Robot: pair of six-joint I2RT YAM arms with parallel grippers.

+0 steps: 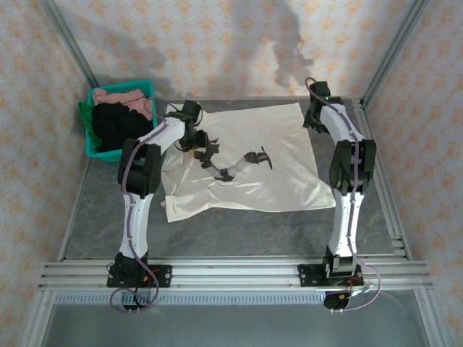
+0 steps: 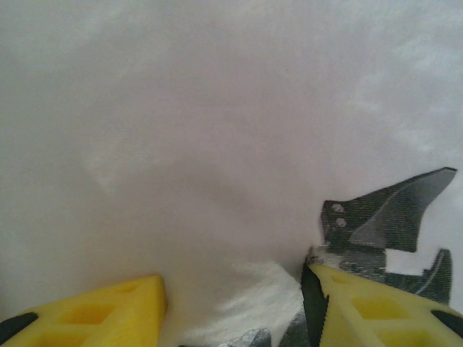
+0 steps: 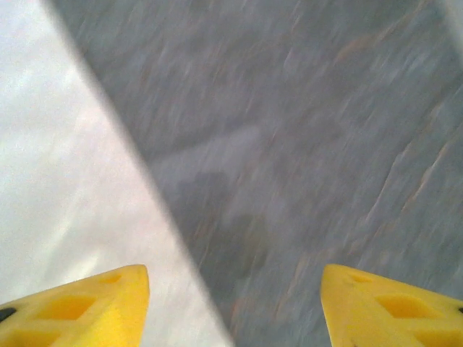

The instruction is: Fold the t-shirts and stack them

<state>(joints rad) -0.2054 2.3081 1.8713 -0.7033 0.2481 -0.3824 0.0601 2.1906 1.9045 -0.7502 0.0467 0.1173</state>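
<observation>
A large cream-white t-shirt lies spread flat on the grey table, its black print near the middle. My left gripper is low over the shirt's upper left part. In the left wrist view its yellow fingers stand apart with a raised fold of the white cloth between them, and the print is just to the right. My right gripper hovers open at the shirt's far right corner. Its wrist view is blurred and has the shirt's edge on the left and bare table between the fingers.
A teal bin at the back left holds a black shirt, a pink one and a green one. Metal frame posts and patterned walls close in the sides and back. An aluminium rail runs along the near edge.
</observation>
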